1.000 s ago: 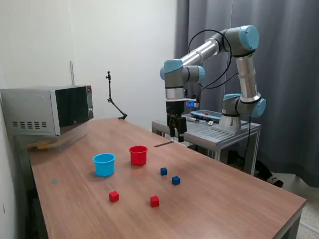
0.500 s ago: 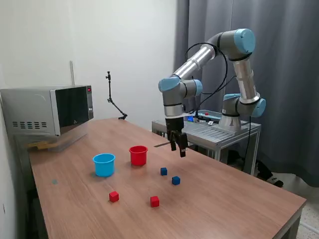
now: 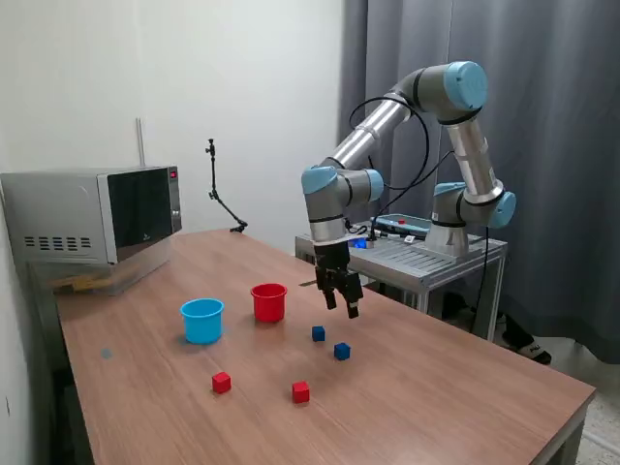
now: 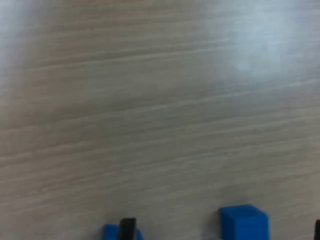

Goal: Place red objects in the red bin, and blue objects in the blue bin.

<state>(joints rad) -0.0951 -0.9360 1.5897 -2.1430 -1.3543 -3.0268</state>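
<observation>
Since the earlier frames the arm has swung down and toward the middle of the wooden surface [image 3: 407, 378], so the gripper [image 3: 341, 300] now hangs low just above the two blue cubes, empty, with its fingers wide apart. One blue cube [image 3: 318, 333] sits almost under the fingers and the other blue cube [image 3: 341, 351] lies just beside it, toward the near edge; neither is touched. In the wrist view one blue cube [image 4: 243, 222] is cut off by the bottom edge and a second [image 4: 112, 232] is partly hidden behind a dark fingertip [image 4: 128, 227]. The red bin [image 3: 268, 301] and the blue bin [image 3: 201, 320] stand side by side and apart, closer to the edge with the microwave [image 3: 92, 215]. Two red cubes [image 3: 221, 383] [image 3: 300, 391] rest nearer the front edge. Cubes and bins have not shifted
</observation>
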